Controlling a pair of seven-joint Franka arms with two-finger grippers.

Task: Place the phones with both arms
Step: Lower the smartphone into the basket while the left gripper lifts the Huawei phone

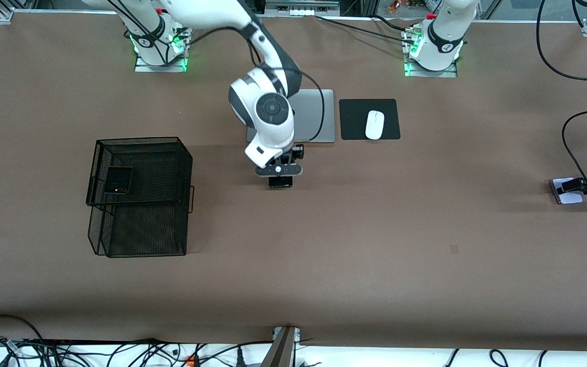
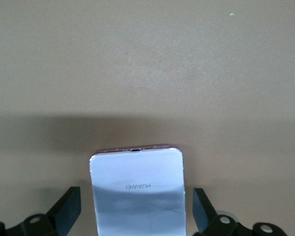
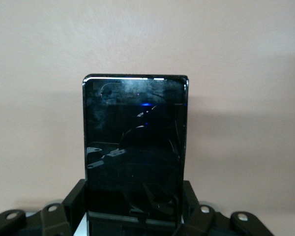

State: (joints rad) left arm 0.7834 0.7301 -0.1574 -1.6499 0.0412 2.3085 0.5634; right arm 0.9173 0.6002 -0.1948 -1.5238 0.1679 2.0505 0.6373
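My right jaws, frame centre below the laptop, clamp the long black phone. My left jaws stand wide around the pale phone. The small black phone lies in the mesh basket.

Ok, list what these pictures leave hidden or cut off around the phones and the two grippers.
- Long black phone: in the front view the right gripper, shut on it, covers nearly all of it.
- Its lower end: cut off by the right wrist view's edge.
- Left gripper: its arm leaves the front view's edge; it is open around the pale phone.
- Pale phone's lower part: cut by the left wrist view's edge.
- Small black phone on the mesh basket: markings too small to read.
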